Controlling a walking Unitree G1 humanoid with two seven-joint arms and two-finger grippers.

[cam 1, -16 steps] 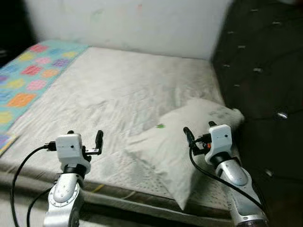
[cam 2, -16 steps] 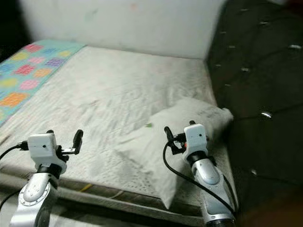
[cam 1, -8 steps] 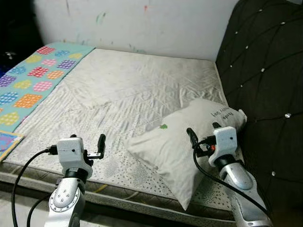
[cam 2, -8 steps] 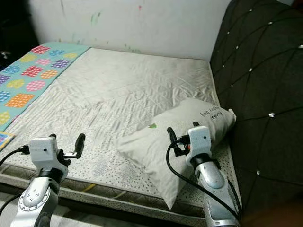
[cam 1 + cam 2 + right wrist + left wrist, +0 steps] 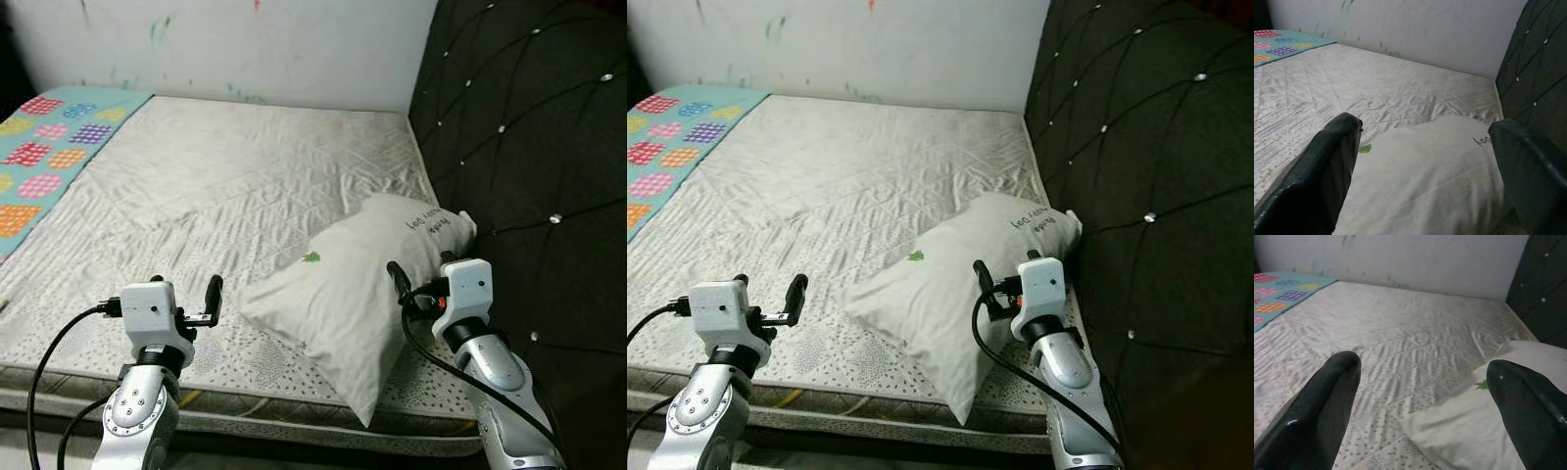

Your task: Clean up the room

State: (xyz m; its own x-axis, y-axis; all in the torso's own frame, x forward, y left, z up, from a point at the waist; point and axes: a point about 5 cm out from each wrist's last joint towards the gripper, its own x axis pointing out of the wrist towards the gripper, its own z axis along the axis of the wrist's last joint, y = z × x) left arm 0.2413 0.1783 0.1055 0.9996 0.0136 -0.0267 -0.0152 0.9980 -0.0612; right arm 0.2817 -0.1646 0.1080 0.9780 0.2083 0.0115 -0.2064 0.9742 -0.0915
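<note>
A bed [image 5: 245, 166] with a pale quilted mattress cover runs from the near edge of the scene to a white wall [image 5: 245, 44] at the far side. The wall carries a few small smears of colour. A dark tufted headboard [image 5: 529, 137] with shiny studs stands along the right side of the bed.

A white pillow [image 5: 353, 284] lies on the near right part of the bed, tilted, its far right corner touching the headboard. It has a small green mark [image 5: 311, 258] on top and a line of dark handwriting near its far right end. A turquoise blanket [image 5: 44, 132] with bright patchwork squares covers the far left part of the bed.

Both silver arms are raised over the near edge of the bed. The left hand [image 5: 181, 299] hangs above the near left of the mattress, left of the pillow and apart from it, its two black fingers [image 5: 1327, 396] spread wide with nothing between them. The right hand [image 5: 423, 279] hangs just over the near right end of the pillow, its fingers [image 5: 1327, 166] also spread wide and empty; the right wrist view looks along them onto the pillow top.
</note>
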